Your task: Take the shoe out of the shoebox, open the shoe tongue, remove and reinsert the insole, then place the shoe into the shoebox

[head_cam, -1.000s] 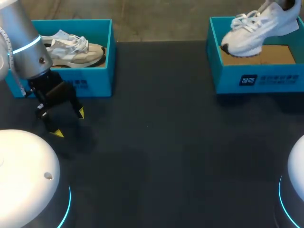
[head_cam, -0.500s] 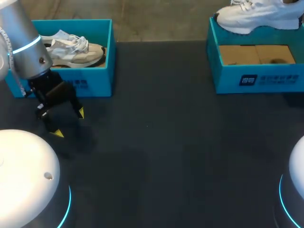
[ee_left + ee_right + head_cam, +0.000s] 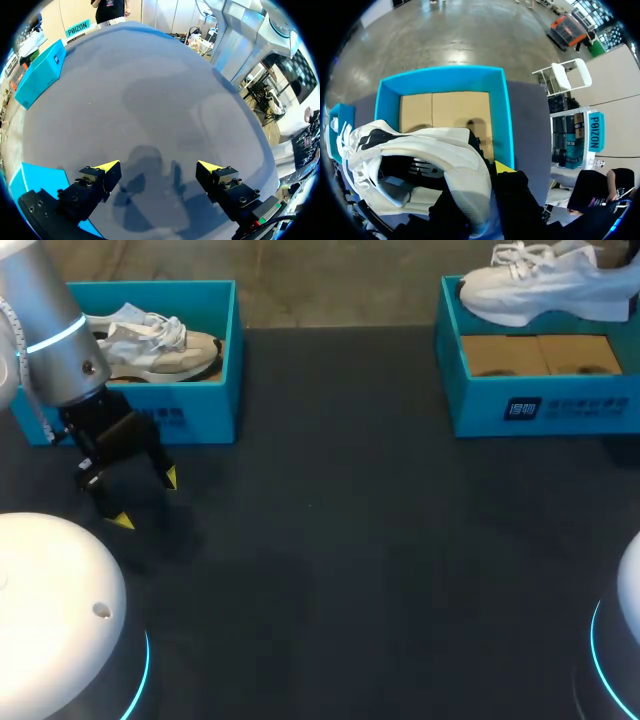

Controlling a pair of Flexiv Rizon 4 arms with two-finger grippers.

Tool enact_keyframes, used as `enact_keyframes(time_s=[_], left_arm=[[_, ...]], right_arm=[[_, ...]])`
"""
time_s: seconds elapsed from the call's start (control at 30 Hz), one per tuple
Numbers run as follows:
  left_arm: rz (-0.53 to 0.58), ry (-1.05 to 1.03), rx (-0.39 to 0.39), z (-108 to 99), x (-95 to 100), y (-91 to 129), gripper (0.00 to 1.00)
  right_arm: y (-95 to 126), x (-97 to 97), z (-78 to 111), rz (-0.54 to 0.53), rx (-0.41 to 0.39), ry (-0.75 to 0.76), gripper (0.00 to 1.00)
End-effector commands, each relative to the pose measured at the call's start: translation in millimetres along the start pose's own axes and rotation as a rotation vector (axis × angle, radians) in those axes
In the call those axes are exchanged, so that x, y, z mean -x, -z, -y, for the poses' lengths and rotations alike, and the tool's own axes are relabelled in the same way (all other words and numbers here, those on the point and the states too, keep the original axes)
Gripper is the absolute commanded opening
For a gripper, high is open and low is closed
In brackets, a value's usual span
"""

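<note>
Right jaws pinch the white shoe by its heel, above the shoebox — I'd clear the wall, then lower it flat into the box. Left jaws gape, empty.

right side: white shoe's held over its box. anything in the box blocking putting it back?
Nothing visible. The shoebox below the white shoe shows only its bare cardboard floor in both head and right wrist views.
</note>
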State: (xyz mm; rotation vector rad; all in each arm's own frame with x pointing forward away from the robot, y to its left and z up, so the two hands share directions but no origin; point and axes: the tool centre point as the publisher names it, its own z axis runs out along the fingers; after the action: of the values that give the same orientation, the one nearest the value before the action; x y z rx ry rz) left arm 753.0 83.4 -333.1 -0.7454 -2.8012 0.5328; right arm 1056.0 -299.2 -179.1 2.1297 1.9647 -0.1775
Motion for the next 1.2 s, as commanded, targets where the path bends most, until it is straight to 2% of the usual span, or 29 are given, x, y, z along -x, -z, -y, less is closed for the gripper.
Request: enact_keyframes(time_s=[0.03, 0.53, 0.87, 1.2], left_arm=[[0.000, 0.000, 0.002, 0.1, -0.8, 0.4, 1.00], [0.000, 0.000, 0.002, 0.1, -0.8, 0.4, 1.00], [0.000, 0.000, 0.002, 0.1, -0.8, 0.4, 1.00], [0.000, 0.000, 0.002, 0.1, -0.8, 0.4, 1.00]], right_arm=[[-12.3, 0.5, 2.4, 0.007, 0.013, 0.018, 0.00], [-69.7, 0.9, -6.8, 0.005, 0.030, 0.060, 0.00], [-77.3, -8.6, -5.2, 0.016, 0.014, 0.047, 0.00], [-74.3, 6.2, 2.0, 0.009, -0.004, 0.016, 0.00]])
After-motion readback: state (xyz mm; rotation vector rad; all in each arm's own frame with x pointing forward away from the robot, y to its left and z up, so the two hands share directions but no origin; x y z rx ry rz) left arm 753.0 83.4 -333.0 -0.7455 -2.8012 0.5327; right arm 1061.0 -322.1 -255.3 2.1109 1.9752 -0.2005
